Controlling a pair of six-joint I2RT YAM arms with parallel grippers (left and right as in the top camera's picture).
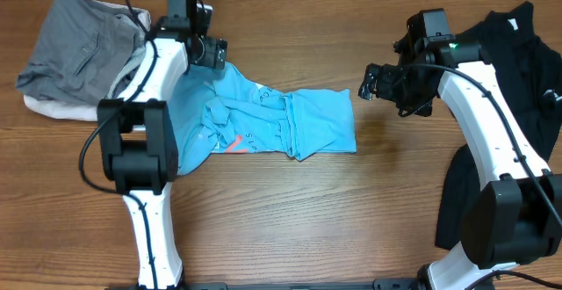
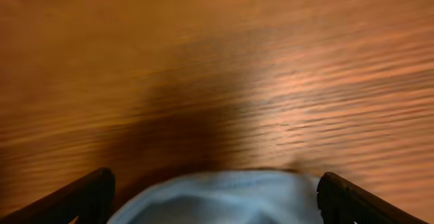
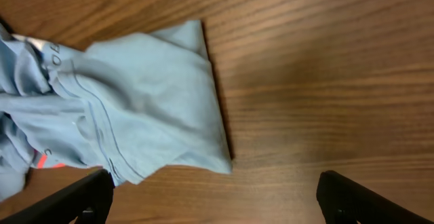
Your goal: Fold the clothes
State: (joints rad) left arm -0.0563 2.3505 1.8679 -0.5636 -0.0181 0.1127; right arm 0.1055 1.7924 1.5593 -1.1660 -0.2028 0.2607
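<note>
The light blue T-shirt (image 1: 263,119) lies crumpled in the middle of the wooden table, with a bit of red lettering (image 1: 235,143) showing at its front edge. My left gripper (image 1: 213,53) is over the shirt's far left corner. In the blurred left wrist view its jaws (image 2: 213,183) are wide apart, with blue cloth (image 2: 217,200) between them. My right gripper (image 1: 367,83) is open and empty just right of the shirt's right edge. In the right wrist view its jaws (image 3: 213,187) are above bare wood beside the shirt's corner (image 3: 135,108).
A grey garment (image 1: 75,39) lies on a cream piece (image 1: 53,107) at the far left. A black shirt (image 1: 518,53) is spread along the right edge, partly under my right arm. Bare wood (image 1: 307,220) runs along the front.
</note>
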